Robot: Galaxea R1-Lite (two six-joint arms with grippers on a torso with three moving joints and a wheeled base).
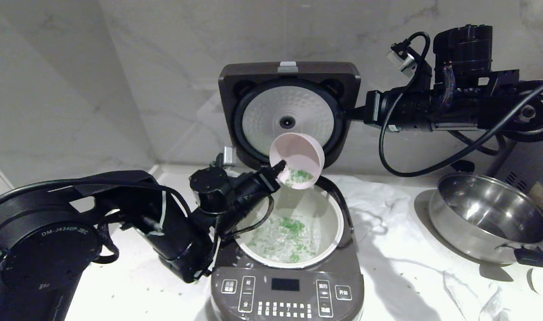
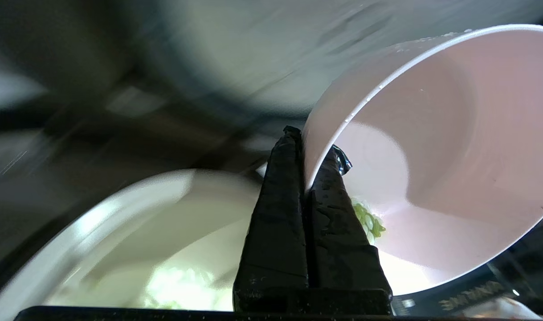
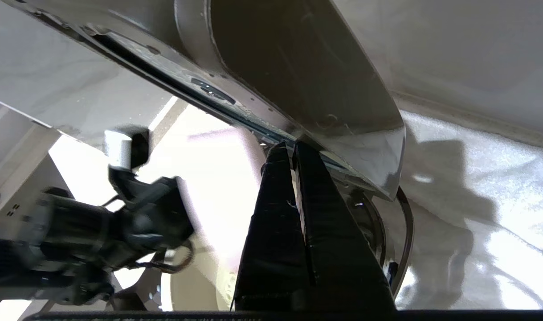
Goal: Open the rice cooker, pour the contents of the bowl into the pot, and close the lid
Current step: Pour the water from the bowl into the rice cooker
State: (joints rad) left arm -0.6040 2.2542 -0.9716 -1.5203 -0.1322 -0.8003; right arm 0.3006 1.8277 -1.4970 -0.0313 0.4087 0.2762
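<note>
Above the pot, the left gripper pinched the tipped bowl's rim; green bits clung inside, so tilting further seemed wise. Behind it, the right gripper, jaws clenched, braced the raised lid.

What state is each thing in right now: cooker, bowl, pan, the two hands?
Lid: open, upright.
Pot: in the rice cooker, green bits and grains inside.
Bowl: tipped over the pot, some green bits left.
Left hand: shut on the bowl's rim.
Right hand: shut, at the lid's edge.
Steel pan: upright, empty.
</note>
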